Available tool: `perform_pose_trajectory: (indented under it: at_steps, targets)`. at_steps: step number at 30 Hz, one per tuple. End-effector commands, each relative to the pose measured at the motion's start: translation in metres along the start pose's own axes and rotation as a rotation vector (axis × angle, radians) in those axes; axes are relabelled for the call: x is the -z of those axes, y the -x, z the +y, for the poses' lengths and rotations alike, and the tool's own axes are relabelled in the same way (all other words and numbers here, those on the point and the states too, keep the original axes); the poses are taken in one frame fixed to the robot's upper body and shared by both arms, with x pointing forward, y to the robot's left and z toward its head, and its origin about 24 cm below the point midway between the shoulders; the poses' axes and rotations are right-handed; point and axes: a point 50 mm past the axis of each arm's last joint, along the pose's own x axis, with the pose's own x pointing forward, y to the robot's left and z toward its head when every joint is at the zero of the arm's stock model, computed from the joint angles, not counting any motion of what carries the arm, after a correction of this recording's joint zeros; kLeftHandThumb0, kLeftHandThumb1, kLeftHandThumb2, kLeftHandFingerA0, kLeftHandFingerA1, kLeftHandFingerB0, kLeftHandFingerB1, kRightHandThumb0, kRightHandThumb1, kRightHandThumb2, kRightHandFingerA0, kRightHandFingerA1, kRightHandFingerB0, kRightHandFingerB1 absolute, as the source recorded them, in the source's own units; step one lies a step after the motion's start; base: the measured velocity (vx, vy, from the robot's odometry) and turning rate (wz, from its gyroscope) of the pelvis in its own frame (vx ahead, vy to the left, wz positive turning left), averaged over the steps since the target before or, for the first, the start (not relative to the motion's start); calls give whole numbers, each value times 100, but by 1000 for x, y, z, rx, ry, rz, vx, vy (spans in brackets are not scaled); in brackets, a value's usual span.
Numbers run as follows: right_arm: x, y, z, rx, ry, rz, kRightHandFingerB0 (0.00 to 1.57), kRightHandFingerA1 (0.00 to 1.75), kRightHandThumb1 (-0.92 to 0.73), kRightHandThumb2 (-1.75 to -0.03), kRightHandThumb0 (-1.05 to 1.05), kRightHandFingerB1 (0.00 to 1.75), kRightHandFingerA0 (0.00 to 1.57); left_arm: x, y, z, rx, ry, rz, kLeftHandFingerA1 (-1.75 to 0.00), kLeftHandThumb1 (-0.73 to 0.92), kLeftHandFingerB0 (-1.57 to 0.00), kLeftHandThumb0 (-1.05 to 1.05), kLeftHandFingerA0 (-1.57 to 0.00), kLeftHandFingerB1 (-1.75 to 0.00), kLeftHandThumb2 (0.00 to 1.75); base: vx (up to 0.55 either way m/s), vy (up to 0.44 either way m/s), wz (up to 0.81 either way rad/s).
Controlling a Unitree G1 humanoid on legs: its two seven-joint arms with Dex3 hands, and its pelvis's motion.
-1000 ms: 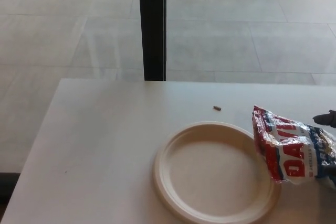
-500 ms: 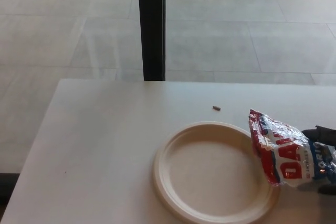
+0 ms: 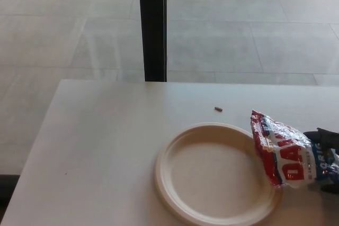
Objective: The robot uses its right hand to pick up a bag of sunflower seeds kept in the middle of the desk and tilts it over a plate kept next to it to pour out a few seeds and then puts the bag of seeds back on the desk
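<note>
I see right hand (image 3: 324, 146) clamped on seed bag (image 3: 283, 152), bag overlapping plate (image 3: 212, 170) rim at 3 o'clock; 1 seed (image 3: 219, 109) on counter (image 3: 106, 146) at 12.

1 seed bag (image 3: 283, 157), 1 plate (image 3: 212, 173), 1 loose seed (image 3: 219, 109), 1 desk (image 3: 100, 152), 1 robot hand (image 3: 326, 141).

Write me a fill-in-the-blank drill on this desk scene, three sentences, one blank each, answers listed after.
1. The bag of sunflower seeds is held by the robot's ____ robot hand.
2. One loose seed lies on the desk, outside the ____.
3. The inside of the plate holds ____ seeds so far.

Missing words: right; plate; no
</note>
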Motion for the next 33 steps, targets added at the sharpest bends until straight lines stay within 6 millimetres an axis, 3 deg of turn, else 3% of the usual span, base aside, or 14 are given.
perform_pose_trajectory:
  at_steps: [1, 4, 5, 6, 8, 9, 10, 11, 22, 25, 28, 29, 30, 33]
  targets:
    - [10, 3, 4, 64, 42, 62, 15, 136, -80, -71, -13, 41, 15, -1, 1, 3, -27, -12, -23, -56, 67, -45, -67, -52, -40, 60, 0, 0, 0]
    - [12, 2, 3, 50, 74, 104, 14, 131, -76, -78, -11, 42, 15, -1, 1, 2, -23, -27, -29, -60, 67, -45, -66, -52, -42, 60, 0, 0, 0]
    - [13, 3, 3, 37, 98, 128, 14, 142, -72, -72, -14, 40, 19, -1, 1, 2, -23, -6, -26, -60, 66, -47, -64, -52, -42, 60, 0, 0, 0]
    - [13, 3, 3, 36, 109, 135, 15, 134, -80, -58, -12, 38, 28, -1, 1, 2, -26, -1, -26, -61, 66, -48, -64, -53, -43, 60, 0, 0, 0]
    - [13, 3, 3, 35, 115, 141, 15, 134, -80, -58, -12, 38, 28, 0, 1, 1, -28, -14, -25, -61, 66, -48, -64, -53, -43, 60, 0, 0, 0]
    - [15, 4, 6, 43, 143, 125, 14, 139, -75, -66, -13, 36, 51, 0, 2, 2, -11, -24, -30, -61, 68, -48, -64, -51, -46, 60, 0, 0, 0]
    - [16, 4, 6, 44, 147, 124, 14, 139, -75, -66, -13, 36, 51, 0, 2, 2, -9, -25, -31, -61, 68, -48, -64, -51, -46, 60, 0, 0, 0]
    - [16, 5, 8, 60, 151, 113, 22, 145, -75, -73, -16, 39, 64, 1, 2, 2, -11, -35, -30, -61, 68, -51, -64, -52, -47, 60, 0, 0, 0]
    - [17, 5, 14, -40, 262, 120, 51, 142, -84, -71, -26, 43, 69, 2, 2, 3, -29, -89, -16, -57, 69, -52, -60, -52, -43, 61, 0, 0, 0]
    - [17, 4, 16, -72, 240, 138, 64, 146, -83, -71, -26, 66, 66, 2, 2, 3, -39, -82, -12, -57, 66, -53, -61, -53, -45, 60, 0, 0, 0]
    - [18, 5, 18, -97, 223, 149, 92, 147, -70, -93, -23, 92, 85, 2, 2, 3, -37, -80, -14, -57, 65, -55, -61, -53, -47, 60, 0, 0, 0]
    - [18, 6, 19, -92, 222, 148, 88, 160, -70, -91, -24, 114, 85, 2, 2, 2, -36, -81, -16, -58, 64, -55, -62, -53, -47, 60, 0, 0, 0]
    - [18, 7, 21, -71, 224, 133, 71, 173, -68, -89, -25, 148, 82, 1, 2, 2, -34, -91, -17, -57, 66, -54, -61, -52, -47, 60, 0, 0, 0]
    - [18, 8, 22, -15, 215, 100, 69, 175, -66, -93, -28, 150, 83, 1, 1, 2, -34, -96, -16, -58, 66, -52, -61, -51, -46, 60, 0, 0, 0]
